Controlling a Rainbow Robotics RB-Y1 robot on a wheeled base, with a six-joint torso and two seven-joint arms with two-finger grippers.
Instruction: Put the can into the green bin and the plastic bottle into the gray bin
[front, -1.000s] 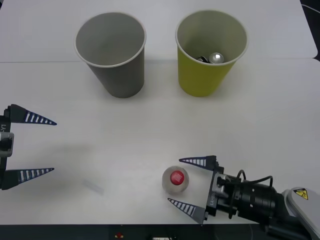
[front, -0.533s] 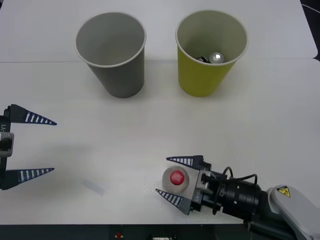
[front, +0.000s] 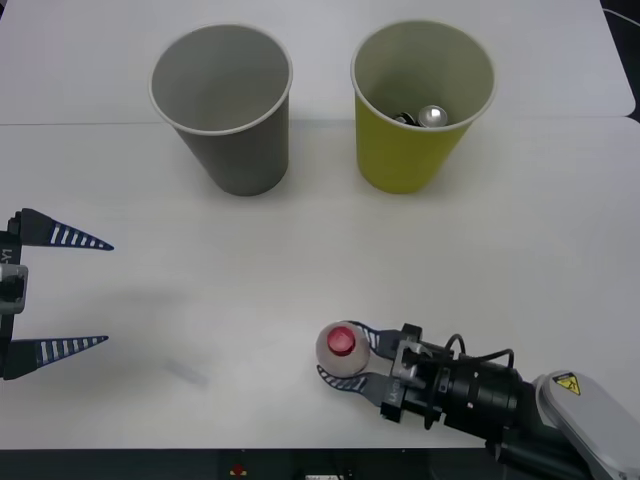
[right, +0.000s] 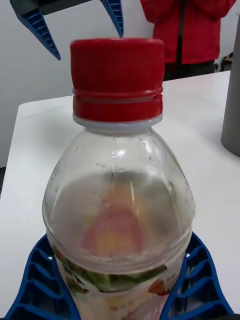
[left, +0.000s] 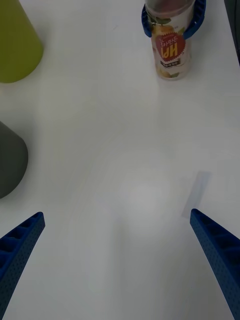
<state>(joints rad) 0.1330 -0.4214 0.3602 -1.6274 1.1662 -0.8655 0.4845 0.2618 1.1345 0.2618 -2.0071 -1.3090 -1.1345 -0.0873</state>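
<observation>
- Low in the front view, just right of centre, my right tool (front: 345, 357) has its blue fingers (right: 202, 285) wrapped around the plastic bottle (front: 340, 350), gripping it on both sides.
- The bottle stands upright on the white tabletop (front: 300, 270), red cap up, yellow and red label facing my left wrist camera (left: 170, 50).
- At the left edge of the front view, my left tool (front: 60, 292) hangs spread wide, holding nothing, well apart from the bottle.
- Upper right, the green bin (front: 415, 150) stands upright with the can (front: 432, 116) inside it, silver top showing.
- Upper left, beside it, the gray bin (front: 240, 150) stands upright.
</observation>
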